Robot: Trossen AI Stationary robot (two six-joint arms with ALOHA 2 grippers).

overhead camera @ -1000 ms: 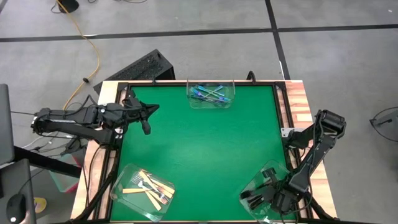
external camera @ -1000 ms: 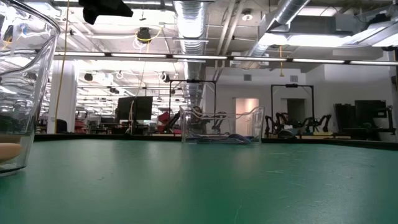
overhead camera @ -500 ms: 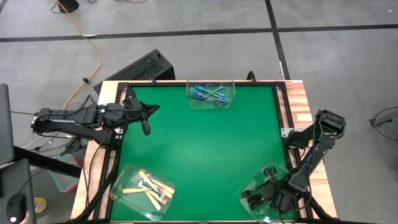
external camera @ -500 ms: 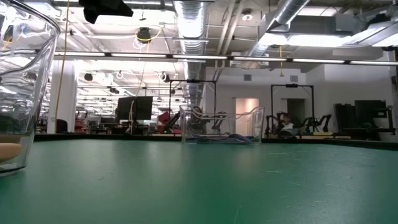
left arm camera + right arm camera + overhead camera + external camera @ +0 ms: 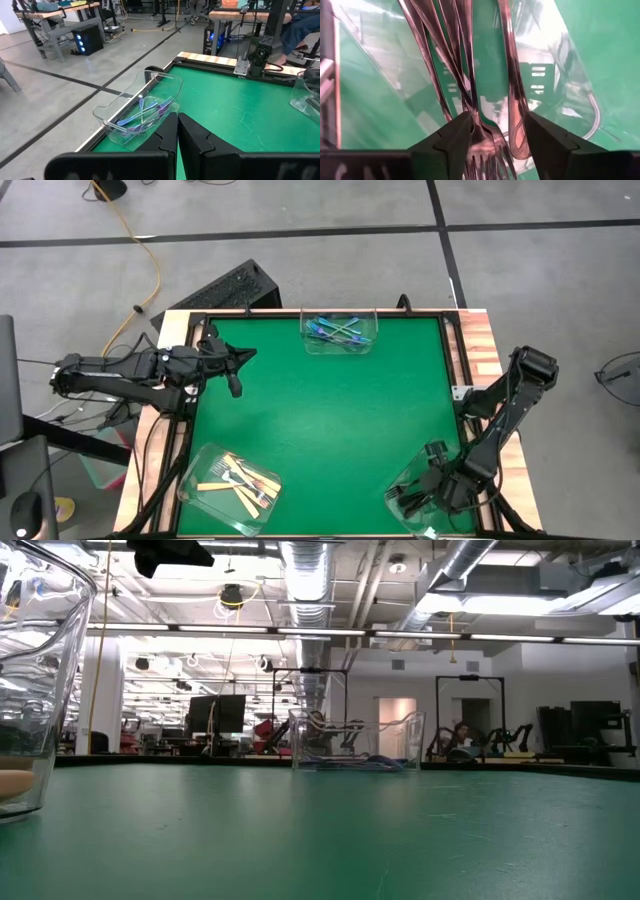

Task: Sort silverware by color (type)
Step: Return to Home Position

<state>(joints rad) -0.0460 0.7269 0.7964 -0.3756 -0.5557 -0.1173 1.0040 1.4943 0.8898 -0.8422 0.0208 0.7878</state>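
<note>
Sorting looks done: no fork lies loose on the green worktop (image 5: 320, 420). Blue forks (image 5: 338, 331) fill the 12 o'clock tub (image 5: 308, 345), tan forks (image 5: 238, 476) the 7 o'clock tub (image 5: 200, 492), and dark metal forks (image 5: 465, 65) the 5 o'clock tub (image 5: 560, 90). The right hand (image 5: 496, 135) hovers just above those, fingers apart and empty; only its retreat seems left. The left hand (image 5: 177, 132), fingers together, waits at 10 o'clock.

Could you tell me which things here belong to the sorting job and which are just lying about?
Part of the job:
blue forks in the far tub
tan forks in the near-left tub
dark forks in the near-right tub, open right gripper above them
left gripper, shut, by the table's left edge

Lying about:
yellow cable and black box on the floor
</note>
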